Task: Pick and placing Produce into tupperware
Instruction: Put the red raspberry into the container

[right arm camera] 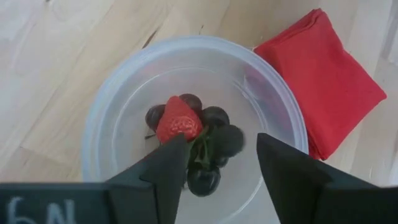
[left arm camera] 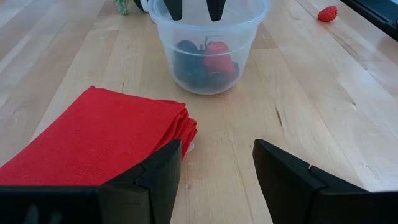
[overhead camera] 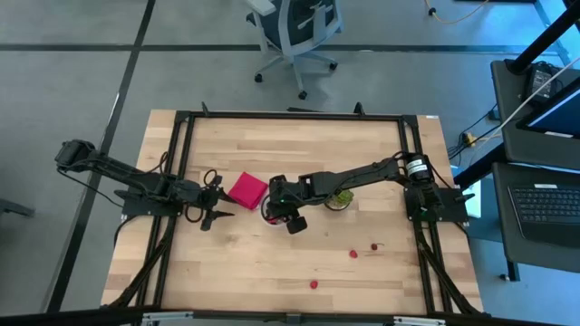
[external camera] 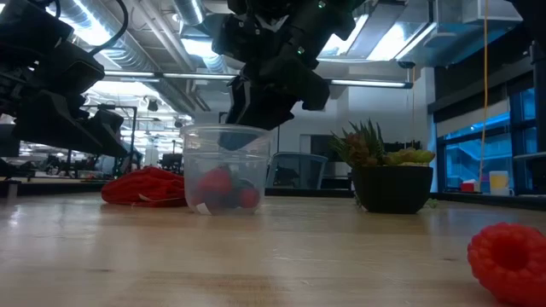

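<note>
1. Produce: a red berry (right arm camera: 179,119) and dark ones (right arm camera: 214,146) lie in the tub (right arm camera: 124,106), which stands just beside the red cloth (left arm camera: 93,143); three more red berries (overhead camera: 353,254) lie well apart on the table (overhead camera: 227,272)
2. Right gripper (right arm camera: 217,168) hangs over the tub mouth, fingers apart, holding nothing
3. Left gripper (left arm camera: 217,168) waits near the cloth, fingers apart and empty
4. Judged best: lift straight up so the fingers clear the rim without tipping the tub, then go for the nearest loose berry
</note>
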Robot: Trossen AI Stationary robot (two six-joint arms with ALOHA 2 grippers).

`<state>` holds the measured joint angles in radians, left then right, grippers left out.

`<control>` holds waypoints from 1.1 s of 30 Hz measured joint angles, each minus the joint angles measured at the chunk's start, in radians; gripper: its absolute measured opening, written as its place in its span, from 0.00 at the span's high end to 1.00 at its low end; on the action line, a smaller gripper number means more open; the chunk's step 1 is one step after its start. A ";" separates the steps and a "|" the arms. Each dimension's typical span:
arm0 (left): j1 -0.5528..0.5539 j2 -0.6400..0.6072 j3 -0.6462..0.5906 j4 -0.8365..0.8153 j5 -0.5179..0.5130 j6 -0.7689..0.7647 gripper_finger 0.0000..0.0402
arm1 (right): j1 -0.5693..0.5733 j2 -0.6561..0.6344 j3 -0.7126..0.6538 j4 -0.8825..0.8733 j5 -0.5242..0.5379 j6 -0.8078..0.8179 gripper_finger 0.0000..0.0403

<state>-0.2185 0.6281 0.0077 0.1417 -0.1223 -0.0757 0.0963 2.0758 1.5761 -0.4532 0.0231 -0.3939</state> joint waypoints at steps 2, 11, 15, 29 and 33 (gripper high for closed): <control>0.000 0.000 0.000 0.000 0.000 0.000 0.52 | 0.000 0.000 0.000 0.000 0.000 0.000 0.48; 0.000 0.000 0.000 0.000 0.000 0.000 0.52 | 0.060 -0.077 0.002 -0.038 -0.031 0.008 0.45; 0.000 0.000 0.000 -0.003 0.000 0.000 0.52 | 0.114 -0.103 0.001 -0.117 -0.101 0.058 0.45; 0.000 0.000 0.000 0.000 0.000 0.000 0.52 | 0.349 -0.097 -0.064 -0.140 -0.141 0.192 0.45; 0.000 0.000 0.000 0.001 0.000 0.000 0.52 | 0.397 -0.097 -0.132 -0.010 -0.127 0.232 0.45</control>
<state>-0.2187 0.6281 0.0078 0.1425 -0.1220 -0.0757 0.4935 1.9785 1.4439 -0.4636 -0.1041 -0.1618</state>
